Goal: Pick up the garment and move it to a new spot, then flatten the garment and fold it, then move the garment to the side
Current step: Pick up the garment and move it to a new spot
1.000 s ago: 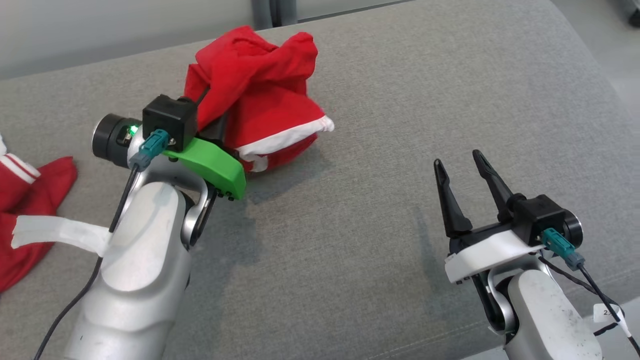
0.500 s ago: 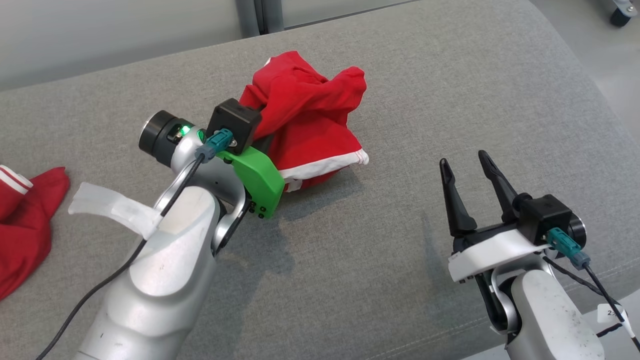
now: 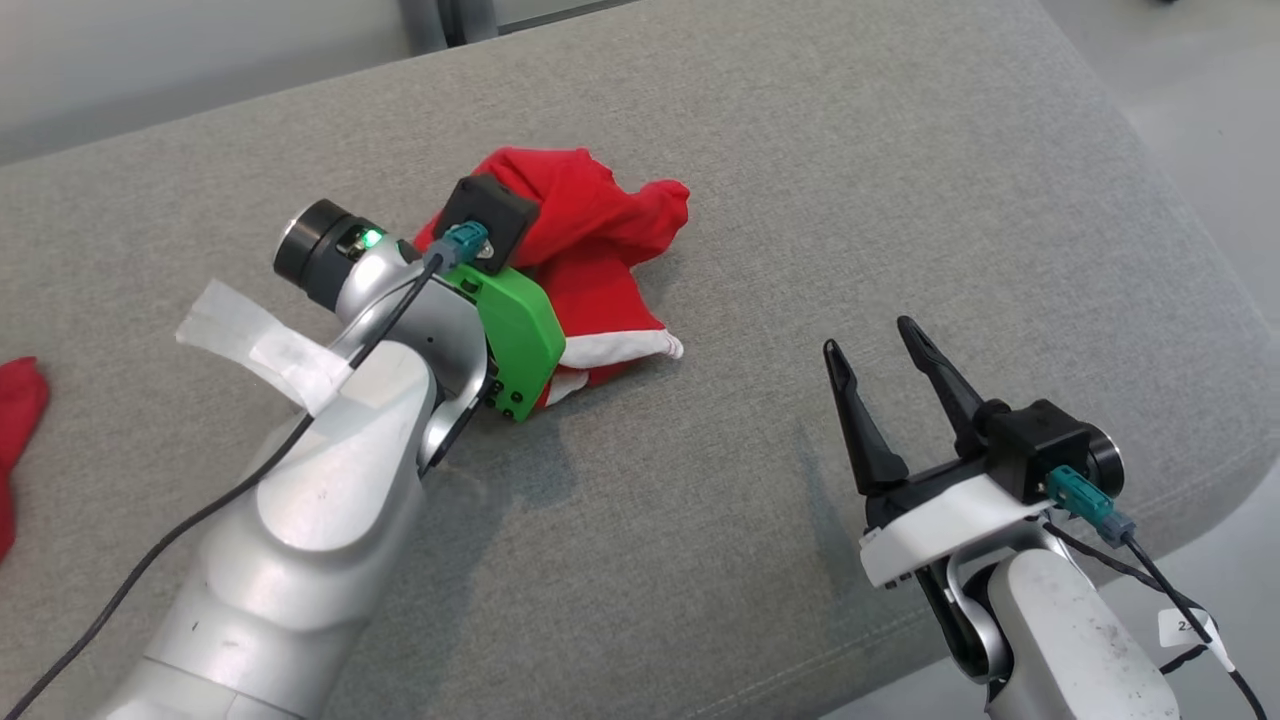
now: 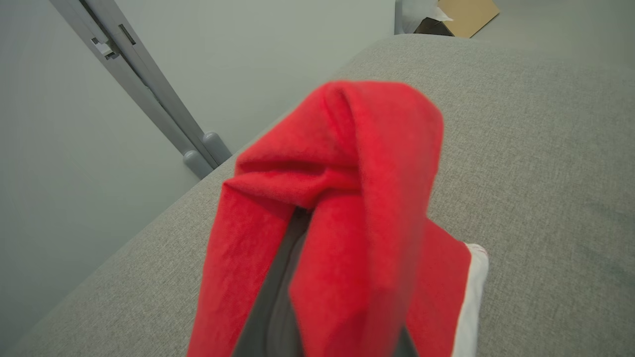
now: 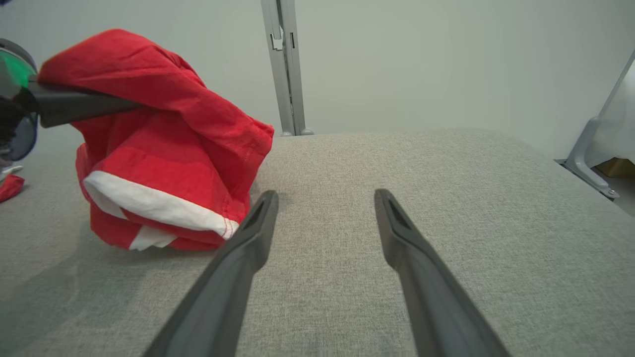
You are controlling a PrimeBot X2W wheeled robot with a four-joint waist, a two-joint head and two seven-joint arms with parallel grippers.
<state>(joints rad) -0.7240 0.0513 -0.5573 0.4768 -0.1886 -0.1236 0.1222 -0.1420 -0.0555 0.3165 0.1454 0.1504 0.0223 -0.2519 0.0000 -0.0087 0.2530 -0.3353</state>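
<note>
A: Looking at your left hand (image 5: 94, 105), it is pinching the garment (image 3: 600, 230) between closed fingers, and the folds are draping over them and hiding the tips.

B: Agreed. Your garment is sitting bunched near the middle of the cushion (image 3: 900, 150), with its top hanging from that hand and its white-edged bottom resting on the grey cover.

A: Your right hand (image 3: 868, 335) is hovering well apart from it, toward the cushion's near edge.

B: Its fingers are standing wide and holding nothing, with the tips pointing up your head view.

A: Another red cloth (image 3: 20, 400) is lying at the far left edge of your head view, well apart from the garment.
</note>
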